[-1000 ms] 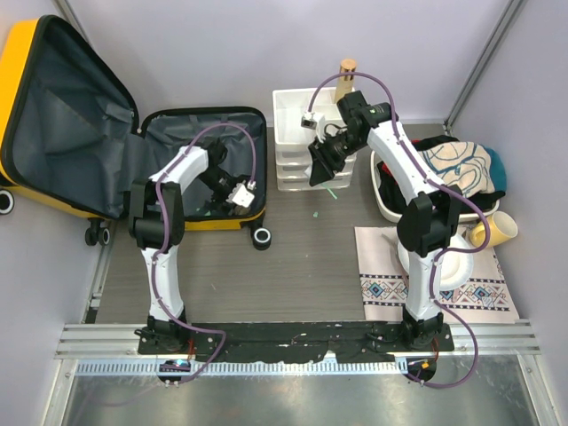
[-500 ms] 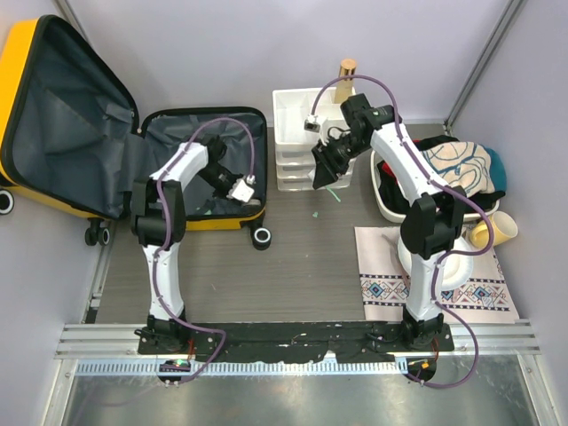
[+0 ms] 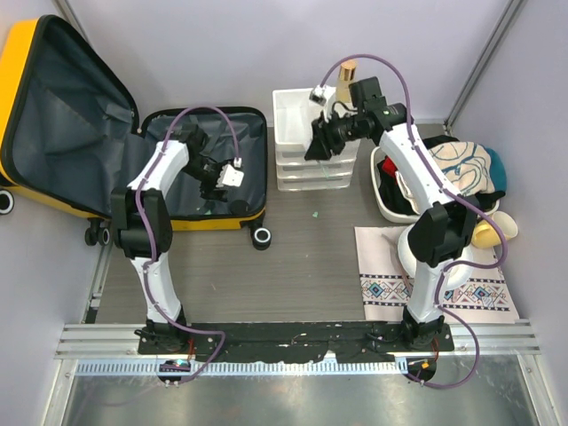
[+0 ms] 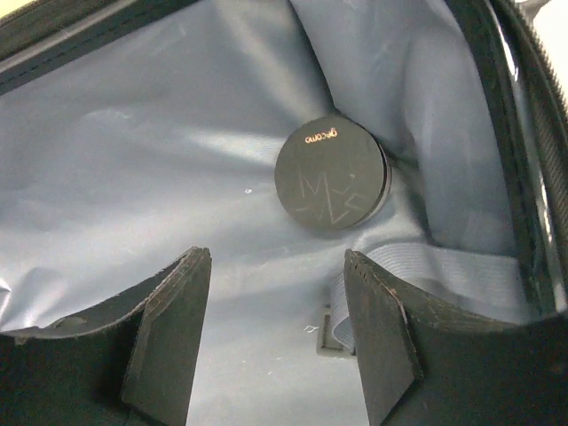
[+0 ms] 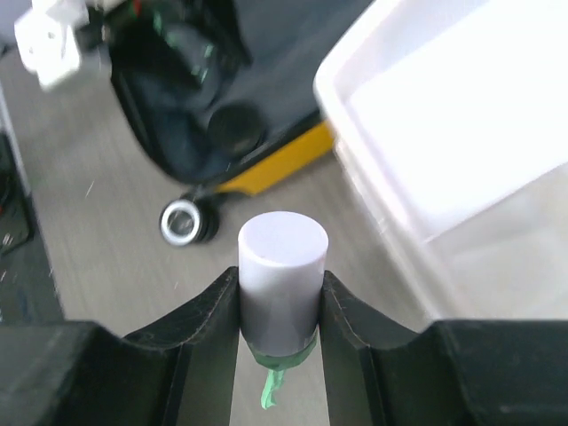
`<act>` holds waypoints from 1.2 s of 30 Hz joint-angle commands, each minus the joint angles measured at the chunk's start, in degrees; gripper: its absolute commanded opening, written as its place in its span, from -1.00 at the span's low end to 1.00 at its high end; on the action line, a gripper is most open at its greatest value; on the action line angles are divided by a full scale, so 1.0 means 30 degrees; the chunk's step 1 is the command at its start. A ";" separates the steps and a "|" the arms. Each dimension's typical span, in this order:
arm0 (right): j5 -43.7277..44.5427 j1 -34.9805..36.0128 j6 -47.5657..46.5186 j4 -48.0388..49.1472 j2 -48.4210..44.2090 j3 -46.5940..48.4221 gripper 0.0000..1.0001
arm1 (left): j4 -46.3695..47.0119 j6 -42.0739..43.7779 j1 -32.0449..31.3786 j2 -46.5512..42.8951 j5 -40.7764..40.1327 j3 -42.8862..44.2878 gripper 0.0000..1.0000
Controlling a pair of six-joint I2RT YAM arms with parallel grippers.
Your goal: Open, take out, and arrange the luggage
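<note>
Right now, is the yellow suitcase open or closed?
Open. The luggage has its lid swung wide, its dark grey lining shows, and a round black case lies inside the lower half.

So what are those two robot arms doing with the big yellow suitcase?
The yellow luggage is open. The left gripper is open too, hanging inside it just above a round black case lying in there. The right gripper is shut on a small pale cylinder, holding it up beside the white drawer organizer. The black case is not yet picked up.
</note>
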 commanded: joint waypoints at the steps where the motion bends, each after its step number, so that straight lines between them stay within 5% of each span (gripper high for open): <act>1: 0.1094 -0.0117 0.4753 0.6890 -0.1698 0.1443 -0.98 | 0.2195 -0.4745 -0.0117 -0.1213 0.1370 -0.0429 0.32; 5: 0.5359 -0.0117 0.4967 0.8853 -0.1317 0.2760 -0.99 | 0.3600 -0.7096 -0.0117 -0.1359 0.1311 -0.0632 0.32; 9: 0.7744 -0.0234 0.1693 0.9445 -0.0879 0.3639 -0.98 | 0.4890 -0.8156 -0.0146 -0.1681 0.1341 -0.1365 0.32; 27: 0.7839 -0.1054 -0.3472 1.1993 0.0351 0.2382 -0.98 | 0.6680 -0.9679 -0.0087 -0.2912 0.0872 -0.3650 0.33; 35: 0.7105 -0.1054 -0.4936 1.1673 0.0969 0.1826 -0.62 | 0.6709 -1.0030 0.0030 -0.3264 0.0638 -0.4032 0.33; 36: 0.7105 -0.1054 -0.5141 1.1584 0.0940 0.1594 -0.44 | 0.6738 -1.0060 0.0059 -0.3293 0.0608 -0.4061 0.33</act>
